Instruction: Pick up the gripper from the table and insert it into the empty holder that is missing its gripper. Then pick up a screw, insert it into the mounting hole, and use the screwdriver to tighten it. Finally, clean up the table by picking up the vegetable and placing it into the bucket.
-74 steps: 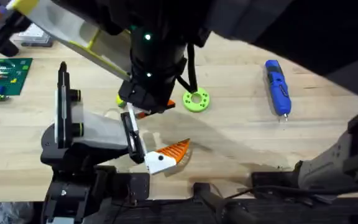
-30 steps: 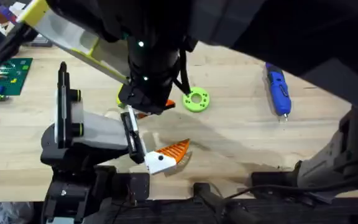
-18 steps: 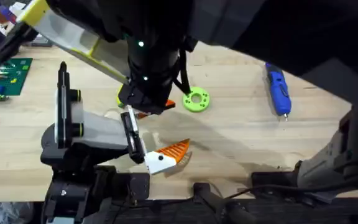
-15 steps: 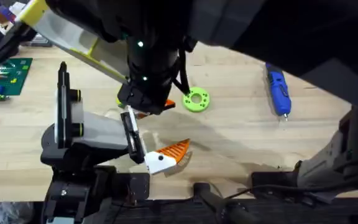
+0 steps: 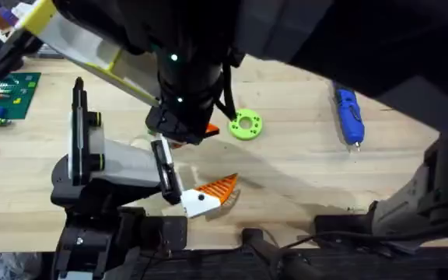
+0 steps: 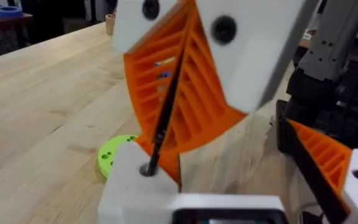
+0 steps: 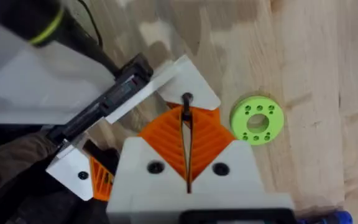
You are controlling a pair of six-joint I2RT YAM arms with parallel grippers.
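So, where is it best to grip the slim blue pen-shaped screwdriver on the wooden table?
Grip the slim blue pen-shaped screwdriver around the middle of its body, coming straight down from above with fingers across its width. It lies flat on the wooden table with bare wood on both long sides, thin tip toward the robot.

Pretty even, bright indoor light on the wooden table (image 5: 302,167), soft shadows falling toward the lower right under the arms, which loom dark and blurry across the overhead's top, and the wrist views go soft up close.

Holder (image 5: 123,167) at left, gripper (image 5: 212,193) at its tip, ring (image 5: 245,124) behind, screwdriver (image 5: 348,115) far right
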